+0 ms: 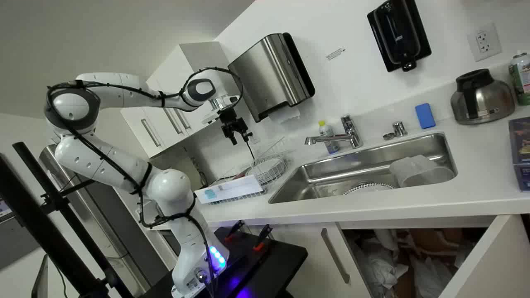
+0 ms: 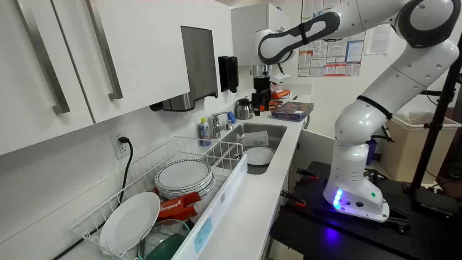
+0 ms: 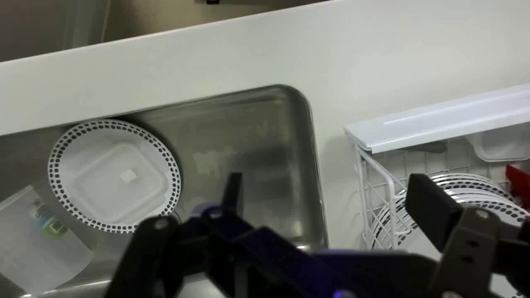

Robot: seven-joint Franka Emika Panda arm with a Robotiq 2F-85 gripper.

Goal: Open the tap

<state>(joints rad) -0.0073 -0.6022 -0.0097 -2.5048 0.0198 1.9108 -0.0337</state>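
Small shiny chrome tap (image 1: 352,134) stands upright on the white, smooth-looking tabletop (image 1: 482,165), behind the back rim of the rectangular stainless-steel sink (image 3: 256,124); bluish plastic bottle with yellow cap (image 2: 204,133) just beside it, touching or not I can't tell. No stream visible under the tap's short horizontal spout (image 1: 323,139), so my call: not opened yet.

Black two-finger gripper (image 3: 327,186) hangs in the air, well apart from the tap. Jaws spread wide, nothing held between them.

Handling, my guess: rigid metal, fixed down, no weight to carry. Polished chrome likely slippery, more so if wet. Take the slim upright lever (image 1: 347,121) near its free end; light force should do, a push perhaps as well as a pinch. Spout may swivel, so leave it. Which way the lever opens, can't tell from where I stand.

Surface: round white plate with black-dotted rim (image 3: 58,169) and translucent plastic container (image 3: 37,248) lie in the sink; white wire dish rack (image 3: 391,207) on one side of it; stubby chrome fitting (image 1: 400,129), blue rectangular sponge-like block (image 1: 425,116) and rounded steel carafe with black handle (image 1: 490,103) further along the back.

Room: brushed-steel towel dispenser (image 1: 271,72) and black plastic-looking dispenser (image 1: 399,35) on the white wall (image 1: 348,82), white cabinet door (image 1: 488,260) open below the tabletop, white jointed arm (image 2: 393,94) mounted on a black stand (image 2: 299,231).
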